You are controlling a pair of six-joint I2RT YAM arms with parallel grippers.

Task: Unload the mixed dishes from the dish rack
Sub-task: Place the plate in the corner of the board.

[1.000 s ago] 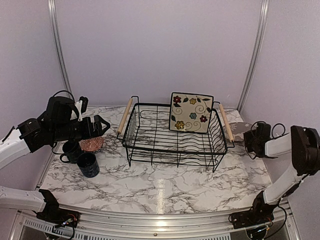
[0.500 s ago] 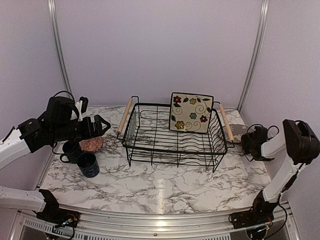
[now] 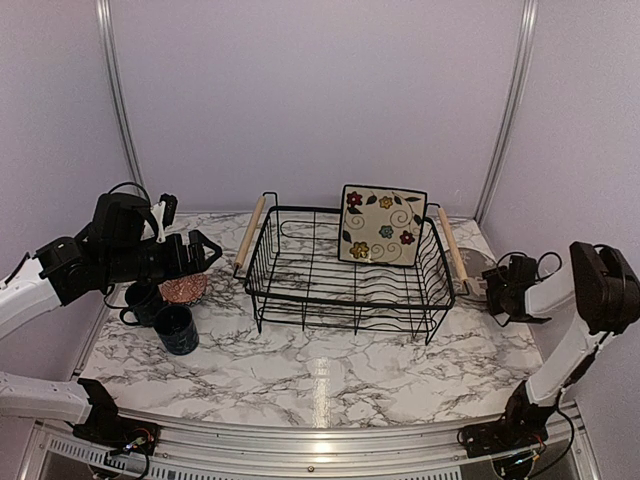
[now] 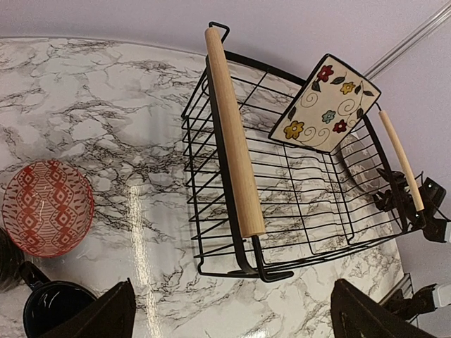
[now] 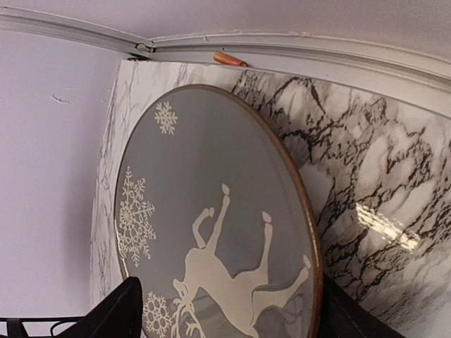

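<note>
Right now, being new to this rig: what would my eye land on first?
The square floral plate stands on edge in the black wire dish rack, at its far right corner. A grey plate with a pale reindeer and snowflakes fills the right wrist view, lying on the marble table right of the rack.

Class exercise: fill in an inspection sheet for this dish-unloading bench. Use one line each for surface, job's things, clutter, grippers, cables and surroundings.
Surface: glossy marbled table.
Job's things: the rack holds only the floral plate, which leans at its back right. Two mugs and the bowl stand on the table to the left. The grey plate lies to the right of the rack.
Clutter: small orange piece at the table's far edge.
Grippers: left gripper open and empty, near the bowl. Right gripper open, at the grey plate.
Cables: black cables loop at both wrists.
Surroundings: lilac walls, metal rails.
</note>
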